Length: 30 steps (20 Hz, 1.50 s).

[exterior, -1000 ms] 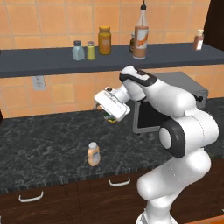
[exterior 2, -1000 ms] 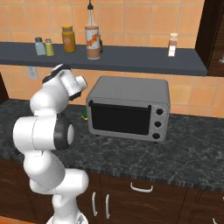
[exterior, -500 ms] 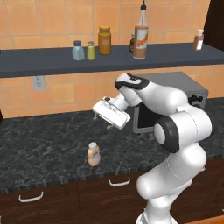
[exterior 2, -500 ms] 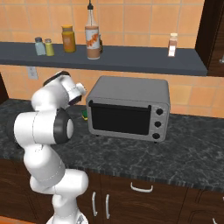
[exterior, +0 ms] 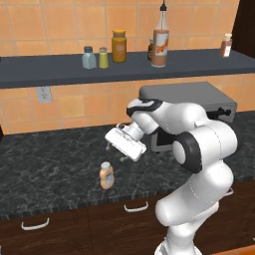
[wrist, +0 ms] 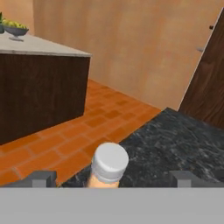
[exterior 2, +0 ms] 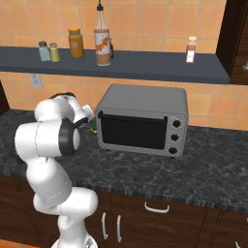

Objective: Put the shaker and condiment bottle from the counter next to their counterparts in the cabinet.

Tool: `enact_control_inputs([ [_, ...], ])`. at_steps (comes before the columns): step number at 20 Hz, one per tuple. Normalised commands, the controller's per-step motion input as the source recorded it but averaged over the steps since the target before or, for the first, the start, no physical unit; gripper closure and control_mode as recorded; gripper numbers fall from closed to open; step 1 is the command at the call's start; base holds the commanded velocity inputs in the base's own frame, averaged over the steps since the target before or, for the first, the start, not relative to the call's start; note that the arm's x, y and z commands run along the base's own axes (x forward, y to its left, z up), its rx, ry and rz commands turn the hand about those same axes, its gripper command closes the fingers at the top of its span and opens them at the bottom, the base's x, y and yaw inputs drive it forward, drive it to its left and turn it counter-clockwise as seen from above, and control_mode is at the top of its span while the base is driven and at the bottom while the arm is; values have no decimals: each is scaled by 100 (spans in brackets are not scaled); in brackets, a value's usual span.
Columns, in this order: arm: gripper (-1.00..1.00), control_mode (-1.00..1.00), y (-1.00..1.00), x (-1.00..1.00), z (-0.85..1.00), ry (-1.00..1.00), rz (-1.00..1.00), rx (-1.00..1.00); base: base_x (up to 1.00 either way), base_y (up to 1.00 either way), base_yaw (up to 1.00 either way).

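- The small peach bottle (exterior: 106, 175) stands upright on the black marble desk (exterior: 45, 169), left of the grey toaster oven (exterior 2: 141, 119) and close to the desk's front edge.
- The tool (exterior: 115, 150) hangs just above that bottle and a little toward the oven, tilted, its jaws spread wide with nothing between them.
- From the hand camera the bottle's whitish cap (wrist: 109, 162) sits low between the two dark fingertips (wrist: 40, 178), touching neither.
- The arm bends in front of the oven's left end, so that corner of the oven is hidden from the left side.
- Up on the dark grey wall shelf (exterior: 50, 72), above and left of the oven, the little yellow-green shaker (exterior: 103, 58) stands just beside a pale blue glass shaker (exterior: 88, 58).
- Next along toward the oven is an amber jar (exterior: 118, 46) with a yellow lid.
- Further along stands the tall brown-orange sauce bottle (exterior: 160, 36) with a thin black spout, roughly over the oven.
- A small reddish spice bottle (exterior 2: 192, 50) stands near the shelf's far right end, beyond the oven.
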Motion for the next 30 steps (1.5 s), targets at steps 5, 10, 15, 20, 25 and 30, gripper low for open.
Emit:
enact_control_inputs([
  [5, -100, -100, 7, 1, -64, 0, 0, 2, 0, 0, 0],
  [10, -100, -100, 8, 0, -50, 0, 0, 0, 0, 0, 0],
  [15, -100, -100, 10, -10, -12, 0, -2, 0, 0, 0, 0],
  [20, -100, -100, 16, -22, 0, 0, -1, 0, 0, 0, 0],
  [25, -100, -100, 23, -24, 0, 0, -1, 0, 0, 0, 0],
  [30, 100, -100, 27, -8, 0, 0, -3, 0, 0, 0, 0],
])
